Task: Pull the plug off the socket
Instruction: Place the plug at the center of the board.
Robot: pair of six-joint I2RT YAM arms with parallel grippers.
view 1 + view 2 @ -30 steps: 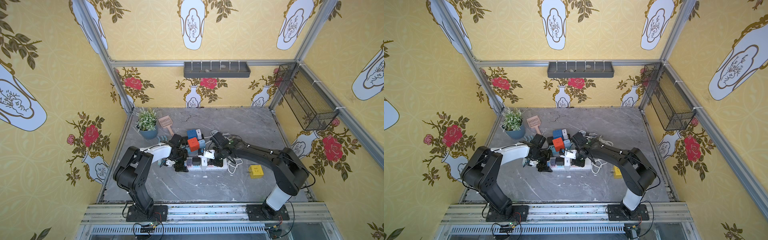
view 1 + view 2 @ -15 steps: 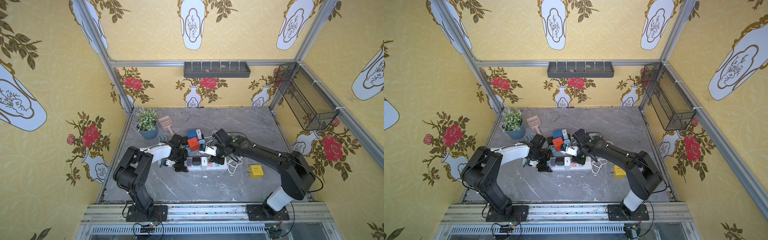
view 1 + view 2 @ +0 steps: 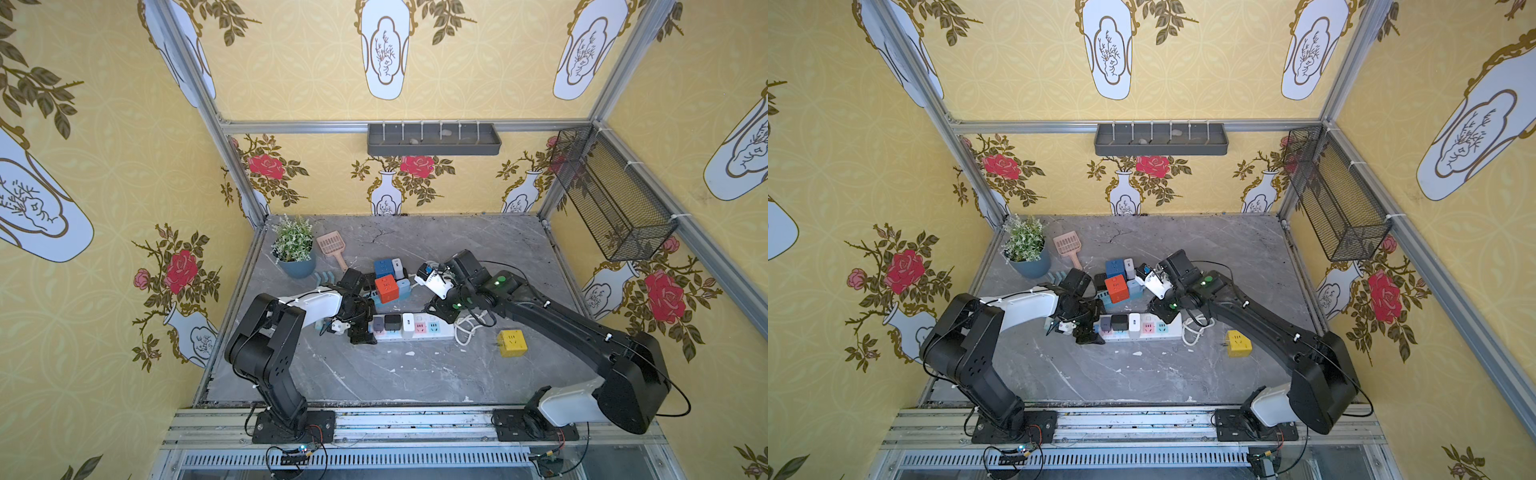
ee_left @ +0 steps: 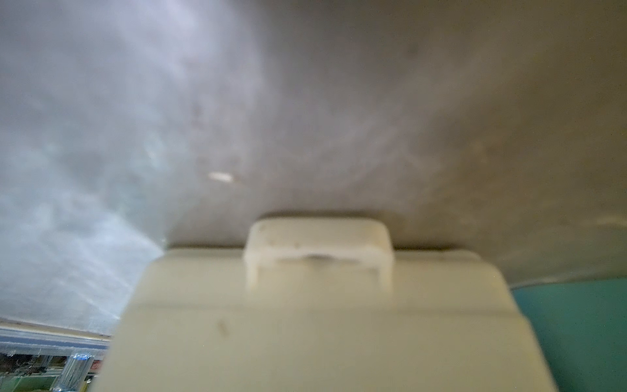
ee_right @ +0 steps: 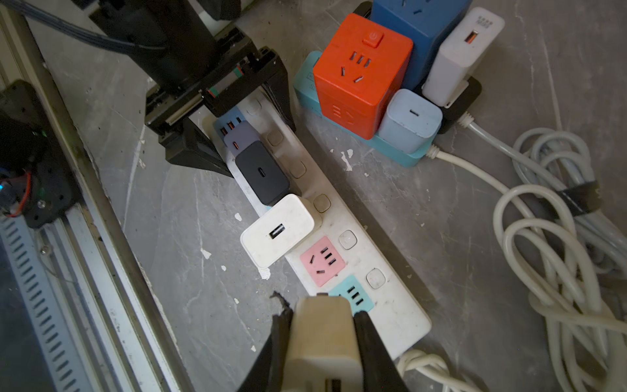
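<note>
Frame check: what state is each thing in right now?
cream plug: out of its socket, held
right gripper: jaws shut on the cream plug
left gripper: jaws clamped across the power strip's end
power strip: three chargers in; pink socket, teal socket empty
yellow cube: unplugged, loose

Both top views: high overhead, facing down, whole counter [image 3: 415,374], nearly identical. Left wrist: very close, blurred. Right wrist: close, slanting onto power strip [image 5: 400,312], also in both top views.

One orange cube [image 3: 385,289], one blue cube [image 3: 382,266], one yellow cube [image 3: 512,343]; three chargers [image 5: 263,171] on one white strip [image 5: 400,315]; one plant [image 3: 294,243], one scoop [image 3: 331,246].
</note>
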